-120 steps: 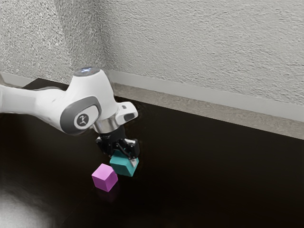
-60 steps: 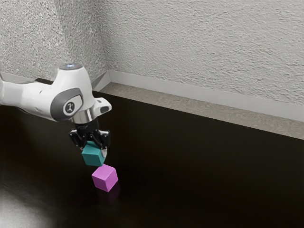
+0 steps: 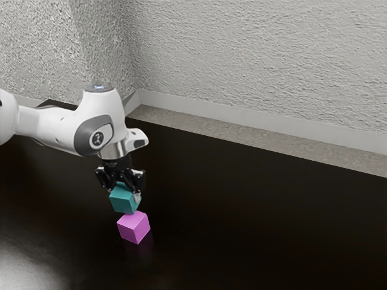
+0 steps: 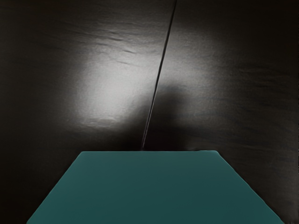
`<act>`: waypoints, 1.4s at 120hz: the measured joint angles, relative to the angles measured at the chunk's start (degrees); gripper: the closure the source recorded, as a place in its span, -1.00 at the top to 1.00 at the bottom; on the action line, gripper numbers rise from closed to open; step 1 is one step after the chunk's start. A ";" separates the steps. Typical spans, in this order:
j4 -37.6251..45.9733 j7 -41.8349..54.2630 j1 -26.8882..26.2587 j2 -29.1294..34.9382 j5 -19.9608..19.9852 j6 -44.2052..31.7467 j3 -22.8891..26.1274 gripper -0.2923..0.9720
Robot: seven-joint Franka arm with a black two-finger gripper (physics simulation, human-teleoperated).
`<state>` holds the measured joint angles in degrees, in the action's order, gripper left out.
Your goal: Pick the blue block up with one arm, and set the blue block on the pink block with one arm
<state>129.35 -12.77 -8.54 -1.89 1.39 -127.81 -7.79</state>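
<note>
Black two-finger pincer [image 3: 124, 188]: clenched on small teal-blue cube block [image 3: 123, 202], held clear of the surface. Judged light, rigid, smooth-faced; best taken by two flat opposite sides, as gripped. Magenta-pink cube block [image 3: 133, 226]: just beneath the pincer, slightly offset; contact with held block not discernible. Glossy black surface [image 3: 254, 223]: below, with glare. Grey rough-textured walls [image 3: 254, 54]: beyond.

place: bare simulated room | evidence: rough grey plaster walls [image 3: 242, 54], pale baseboard [image 3: 272, 122], black table [image 3: 254, 217]
</note>
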 joint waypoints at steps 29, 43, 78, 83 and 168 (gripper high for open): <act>1.41 1.45 -0.91 0.25 0.76 -0.69 0.20 0.00; 1.87 1.84 -1.38 0.57 0.85 -0.83 0.21 -0.01; 3.61 2.23 -2.21 1.78 1.19 -1.01 0.43 -0.01; 3.84 2.26 -2.35 1.94 1.20 -1.01 0.44 -0.01; -17.91 -2.19 -1.59 13.94 -3.67 8.91 3.05 0.50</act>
<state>111.44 -14.95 -10.13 12.05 -2.28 -118.90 -4.74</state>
